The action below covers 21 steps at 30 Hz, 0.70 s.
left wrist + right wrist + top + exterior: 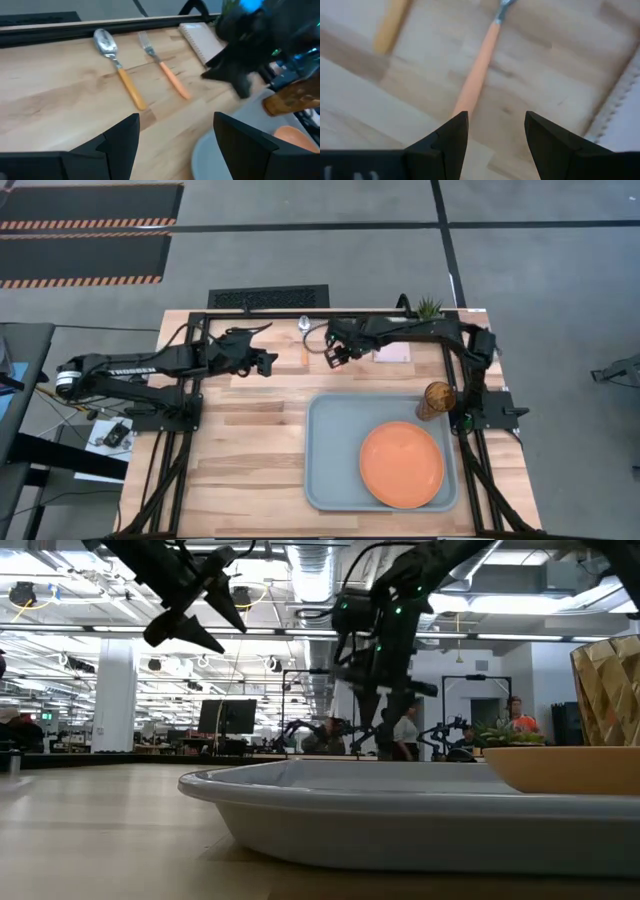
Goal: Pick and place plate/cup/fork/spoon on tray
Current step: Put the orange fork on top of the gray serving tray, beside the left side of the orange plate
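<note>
One tray (330,470), one plate (402,464), one cup (437,400), one fork (479,70) and one spoon (119,65) – five task things on the wooden table (250,450), and two arms above it. Taking the tray as the landmark: the orange plate lies flat inside it, filling its right part, and the amber-brown cup stands upright at the tray's far right corner, just beyond the plate; whether its base sits inside the rim cannot be made out. The fork and the spoon lie on bare wood beyond the tray's far edge, side by side and a little apart, metal ends toward the far side of the table, the orange handles angled back toward the tray.

The right end effector (492,137) hangs over the fork's handle beyond the tray's far edge, its two fingers spread with the handle running up between them – nothing gripped. The left end effector (175,137) hovers off the tray's far left corner, above the table, fingers likewise wide apart and empty, facing the spoon and fork.

Other things: a small pale pad with a ridged edge (200,40) lies beyond the tray just right of the fork, and a small green potted plant (428,307) stands at the table's far edge behind it. Between the left end effector and the cup looms the right arm's dark wrist, blocking part of that line of sight
</note>
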Tool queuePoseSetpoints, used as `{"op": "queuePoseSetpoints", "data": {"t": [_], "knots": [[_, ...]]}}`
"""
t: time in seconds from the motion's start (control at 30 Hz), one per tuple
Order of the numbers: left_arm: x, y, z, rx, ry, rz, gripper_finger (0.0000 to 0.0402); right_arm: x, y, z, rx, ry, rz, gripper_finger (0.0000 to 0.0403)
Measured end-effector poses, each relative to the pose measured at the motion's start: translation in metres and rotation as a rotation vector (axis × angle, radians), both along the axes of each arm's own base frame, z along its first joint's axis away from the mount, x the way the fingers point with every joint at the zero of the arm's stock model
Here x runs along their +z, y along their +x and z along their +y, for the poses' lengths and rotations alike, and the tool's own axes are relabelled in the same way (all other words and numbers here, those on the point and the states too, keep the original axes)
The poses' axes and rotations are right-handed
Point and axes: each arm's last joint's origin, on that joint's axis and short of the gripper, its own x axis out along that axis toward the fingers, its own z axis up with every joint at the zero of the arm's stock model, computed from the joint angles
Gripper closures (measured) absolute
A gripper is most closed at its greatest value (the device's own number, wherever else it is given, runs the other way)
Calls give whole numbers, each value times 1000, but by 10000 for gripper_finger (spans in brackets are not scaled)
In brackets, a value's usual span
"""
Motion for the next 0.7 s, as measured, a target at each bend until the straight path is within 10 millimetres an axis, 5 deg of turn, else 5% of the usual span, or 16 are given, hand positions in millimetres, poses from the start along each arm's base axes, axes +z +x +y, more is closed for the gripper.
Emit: {"op": "queuePoseSetpoints", "data": {"t": [0.37,0.7], "knots": [[-1,3,0,-14,7,0,162,-60,28,-3,-36,9,55,184],[-1,2,2,-21,28,13,162,-72,35,-12,-18,86,47,218]]}}
